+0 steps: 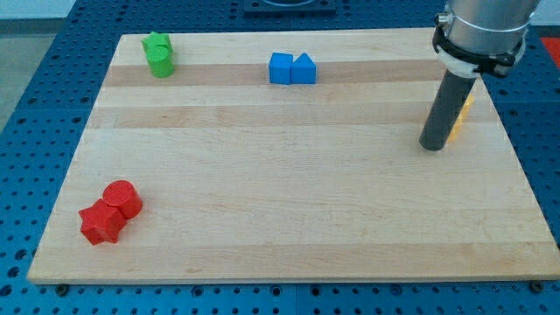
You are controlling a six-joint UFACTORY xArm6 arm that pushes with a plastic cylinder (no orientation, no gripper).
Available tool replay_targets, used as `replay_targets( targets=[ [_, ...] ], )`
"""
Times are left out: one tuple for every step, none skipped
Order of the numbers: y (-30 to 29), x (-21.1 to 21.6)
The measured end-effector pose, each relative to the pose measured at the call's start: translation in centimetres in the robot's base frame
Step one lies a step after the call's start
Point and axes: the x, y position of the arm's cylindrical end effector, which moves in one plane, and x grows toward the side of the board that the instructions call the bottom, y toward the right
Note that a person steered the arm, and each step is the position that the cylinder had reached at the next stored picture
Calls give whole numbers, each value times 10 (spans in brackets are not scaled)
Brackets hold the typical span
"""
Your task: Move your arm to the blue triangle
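Note:
The blue triangle lies near the view's top centre of the wooden board, touching a blue cube on its left. My tip rests on the board at the view's right, far right of and below the blue triangle. A yellow block sits right behind the rod, mostly hidden by it.
Two green blocks sit together at the view's top left. A red cylinder and a red star-shaped block touch each other at the view's bottom left. A blue pegboard surface surrounds the board.

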Motion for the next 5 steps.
replay_targets(
  targets=[
    [0, -6],
    [0, -7],
    [-7, -7],
    [-49, -7],
    [-103, -7]
  ],
)
